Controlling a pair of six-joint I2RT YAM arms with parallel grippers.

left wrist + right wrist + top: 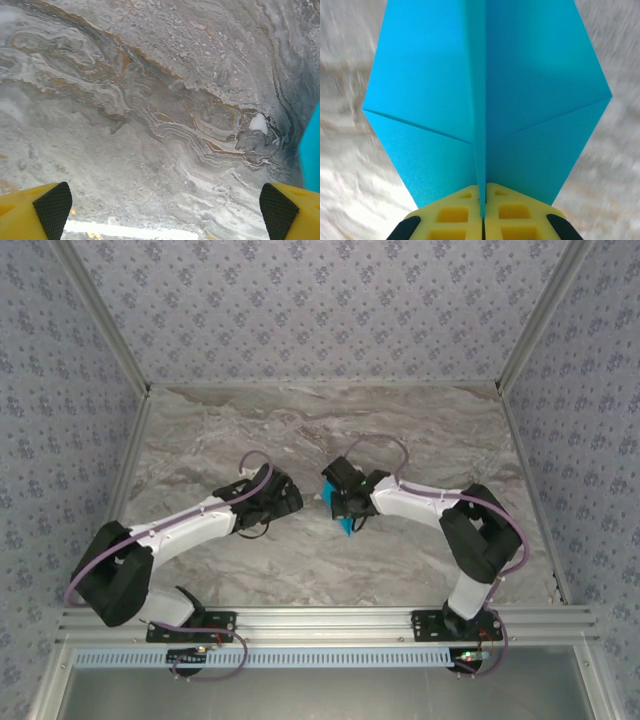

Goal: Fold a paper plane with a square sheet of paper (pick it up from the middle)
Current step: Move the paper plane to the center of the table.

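Top view: the right gripper (341, 502) sits near the middle of the marble surface (430, 425), with the blue paper plane (347, 526) showing at its near side. The left gripper (286, 497) faces it from the left, close but apart from the paper. Left wrist view: the left gripper (165, 212) has its jaws spread wide with bare surface (150, 110) between them. A strip of the paper plane (312, 150) shows at the right margin, outside the right-hand fingertip (279, 207), so the paper lies to the right of these jaws and not within them. Right wrist view: the right gripper (483, 202) has its jaws pressed together on the centre crease of the paper plane (530, 85), at its rear end. The two flaps spread left and right, and the long axis runs straight out from the jaws. Judgement: the right arm carries the piece. Any assisting grip by the left arm calls for a rightward approach onto the nearer flap.
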